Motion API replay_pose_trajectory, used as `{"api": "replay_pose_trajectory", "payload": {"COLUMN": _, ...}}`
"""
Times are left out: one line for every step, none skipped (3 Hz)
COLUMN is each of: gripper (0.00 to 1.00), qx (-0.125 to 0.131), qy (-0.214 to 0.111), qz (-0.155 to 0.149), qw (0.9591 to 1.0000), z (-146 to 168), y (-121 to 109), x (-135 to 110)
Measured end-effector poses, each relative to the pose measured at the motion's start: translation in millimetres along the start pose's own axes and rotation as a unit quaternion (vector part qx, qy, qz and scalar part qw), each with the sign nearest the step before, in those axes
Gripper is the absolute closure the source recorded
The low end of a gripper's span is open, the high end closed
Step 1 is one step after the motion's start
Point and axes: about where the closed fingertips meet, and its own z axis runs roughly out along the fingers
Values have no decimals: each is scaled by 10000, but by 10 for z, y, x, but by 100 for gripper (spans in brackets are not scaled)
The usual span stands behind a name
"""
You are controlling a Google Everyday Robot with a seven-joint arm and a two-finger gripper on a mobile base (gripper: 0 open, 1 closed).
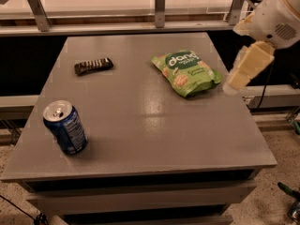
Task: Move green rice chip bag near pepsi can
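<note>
— Where's the gripper from where you stand?

— Off to the right. The cream-coloured two-finger gripper (237, 78) hangs at the end of the white robot arm (276, 13), angled down and to the left, over the right edge of the flat grey table (154, 125).

— Open or closed?

— I can't tell. It reads as one pale block from here, and I can't make out anything in its grip.

— And the snack bag?

— The crinkly light-green rice chip bag (187, 72), white lettering on a dark-green patch and round chips pictured below, lies flat on the back right part of the table. Its right end is near the gripper, but the two look apart, not touching.

— The can?

— The blue aluminium pepsi can (65, 127) with the silver top and pull tab stands upright near the front left corner, well apart from the bag. Bare tabletop lies between them.

— Anything else up there?

— A small dark ridged bar (93, 65) lies at the back left, roughly level with the bag and well to its left, apart from both bag and can. Behind the table runs a pale counter (117, 3) with grey metal uprights (160, 6) in front of it.
</note>
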Motion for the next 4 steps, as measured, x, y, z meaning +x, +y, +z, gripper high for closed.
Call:
{"api": "replay_pose_trajectory", "payload": {"gripper": 0, "qx": 19, "qy": -341, "qz": 209, "qw": 9992, "z": 361, "y": -366, "x": -262}}
{"api": "replay_pose_trajectory", "payload": {"gripper": 0, "qx": 164, "qy": -433, "qz": 540, "qw": 9975, "z": 796, "y": -676, "x": -427}}
{"api": "replay_pose_trajectory", "payload": {"gripper": 0, "qx": 248, "qy": -409, "qz": 934, "qw": 9945, "z": 1203, "y": -865, "x": -484}}
{"api": "replay_pose_trajectory", "payload": {"gripper": 0, "qx": 208, "qy": -367, "qz": 1386, "qw": 9895, "z": 1525, "y": -934, "x": -452}}
